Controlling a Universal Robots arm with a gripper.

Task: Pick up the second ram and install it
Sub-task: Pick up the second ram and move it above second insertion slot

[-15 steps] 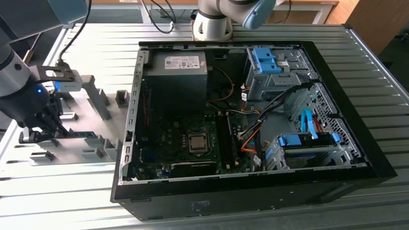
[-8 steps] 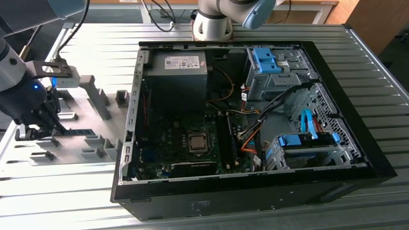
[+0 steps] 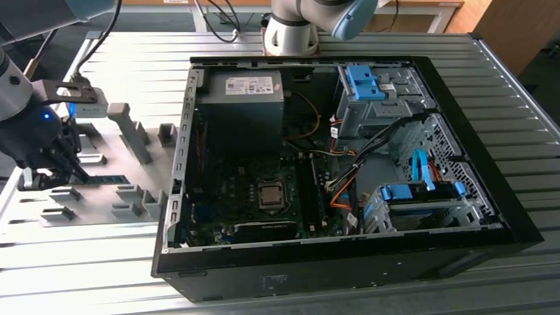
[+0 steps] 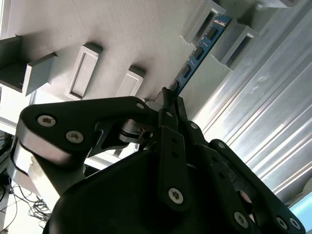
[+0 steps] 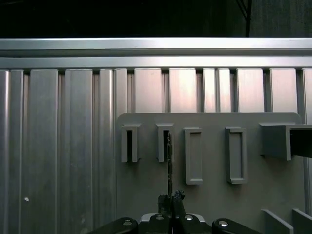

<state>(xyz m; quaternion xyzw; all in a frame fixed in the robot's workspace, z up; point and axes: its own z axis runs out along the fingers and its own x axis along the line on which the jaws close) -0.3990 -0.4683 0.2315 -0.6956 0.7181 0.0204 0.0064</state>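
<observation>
- Wrist (image 3: 26, 125) hangs low at the exterior view's left, over the grey fixture plate (image 3: 105, 154). The arm's base (image 3: 293, 29) stands on the far side of the open computer case (image 3: 490, 216).
- The gripper (image 4: 168, 100) points down at the plate, with its black linkage bunched close behind the fingers (image 4: 171, 141).
- The fingers are drawn together and pinch the near end of the second ram (image 4: 195, 56). No gap shows between them and the board.
- The second ram is on the fixture plate, outside the case and well apart from the motherboard (image 3: 254, 197).
- Its long axis runs straight out from the fingertips. In the exterior view it lies low along the plate, leading from the gripper towards the exterior view's right, where the case is.
- In the second wrist view its blue face and row of black chips show. Its far end sits between two grey slotted blocks (image 4: 239, 41).
- In the first wrist view it stands on edge and appears as a thin dark line reaching one of the slotted blocks.
- I cannot tell whether the gripped end is lifted clear of the plate.
- Plate and case both rest on a ribbed metal table (image 3: 88, 262).
</observation>
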